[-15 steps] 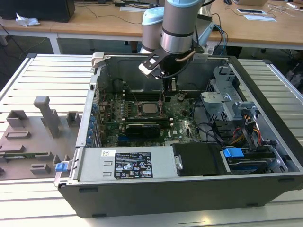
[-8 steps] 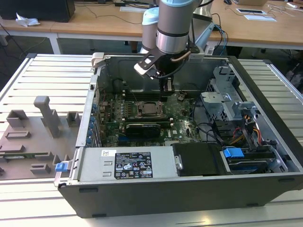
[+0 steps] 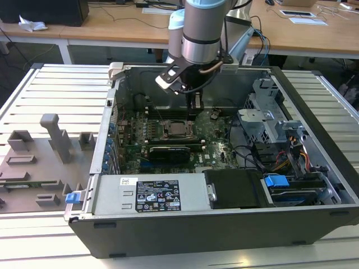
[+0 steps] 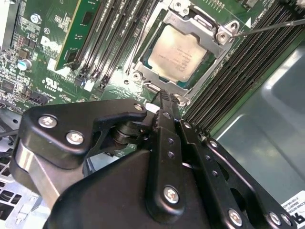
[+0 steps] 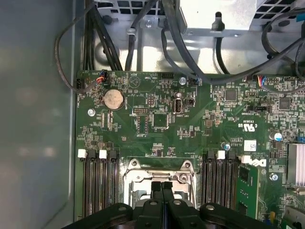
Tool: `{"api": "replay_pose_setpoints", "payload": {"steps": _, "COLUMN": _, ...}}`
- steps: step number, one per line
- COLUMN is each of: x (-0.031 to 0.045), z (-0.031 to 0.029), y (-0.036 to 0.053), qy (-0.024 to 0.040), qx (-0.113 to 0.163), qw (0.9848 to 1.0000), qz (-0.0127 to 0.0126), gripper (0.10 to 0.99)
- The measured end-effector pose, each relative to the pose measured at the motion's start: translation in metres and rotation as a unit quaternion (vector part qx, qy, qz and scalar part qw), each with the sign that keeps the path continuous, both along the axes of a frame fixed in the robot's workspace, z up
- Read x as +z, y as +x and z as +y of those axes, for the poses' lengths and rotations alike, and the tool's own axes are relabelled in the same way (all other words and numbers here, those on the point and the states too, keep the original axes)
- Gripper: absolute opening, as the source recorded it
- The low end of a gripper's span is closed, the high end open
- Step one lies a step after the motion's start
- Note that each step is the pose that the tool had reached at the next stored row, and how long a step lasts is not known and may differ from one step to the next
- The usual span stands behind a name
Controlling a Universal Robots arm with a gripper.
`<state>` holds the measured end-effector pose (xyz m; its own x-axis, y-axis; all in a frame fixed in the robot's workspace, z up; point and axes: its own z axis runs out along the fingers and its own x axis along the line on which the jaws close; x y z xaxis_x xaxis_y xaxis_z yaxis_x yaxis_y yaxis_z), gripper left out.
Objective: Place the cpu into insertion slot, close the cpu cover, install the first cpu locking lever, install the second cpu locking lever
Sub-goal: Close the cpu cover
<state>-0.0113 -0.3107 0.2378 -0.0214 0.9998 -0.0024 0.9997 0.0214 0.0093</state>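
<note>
The big dark grey computer case [image 3: 196,235] lies open on its side on the slatted grey table [image 3: 56,84], and the silver robot arm [image 3: 202,28] reaches down into it over the green motherboard [image 3: 213,148]. The cpu [image 4: 178,52], a small flat square chip with a pale silver-grey top, sits flat in its socket near the middle of that board. The cpu cover [image 4: 215,44], a thin silvery metal frame with an open window, lies down around it, so the chip's top shows through the window. The black gripper [image 4: 164,100] hangs low over the motherboard with its tip right at the edge of the cover. In the first wrist view the gripper [image 5: 162,187] has its jaws pressed together over the silvery frame [image 5: 138,177], with nothing visible between them. A thin metal lever rod [image 4: 271,26] runs out from a corner of the cover across the rows of black memory slots [image 4: 228,81] beside the socket; whether it is latched I cannot tell. Further along the motherboard from the cover sits a round silver coin battery [image 5: 114,98]
</note>
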Motion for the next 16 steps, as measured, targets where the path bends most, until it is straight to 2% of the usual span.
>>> {"api": "replay_pose_setpoints", "payload": {"steps": 3, "x": -0.0002, "z": 0.0000, "y": -0.0026, "qy": 0.0000, "qx": 0.000, "qw": 1.0000, "qz": 0.0000, "gripper": 0.106}}
{"api": "replay_pose_setpoints", "payload": {"steps": 16, "x": -0.0015, "z": 0.0000, "y": -0.0238, "qy": 0.0000, "qx": 0.000, "qw": 1.0000, "qz": 0.0000, "gripper": 0.106}}
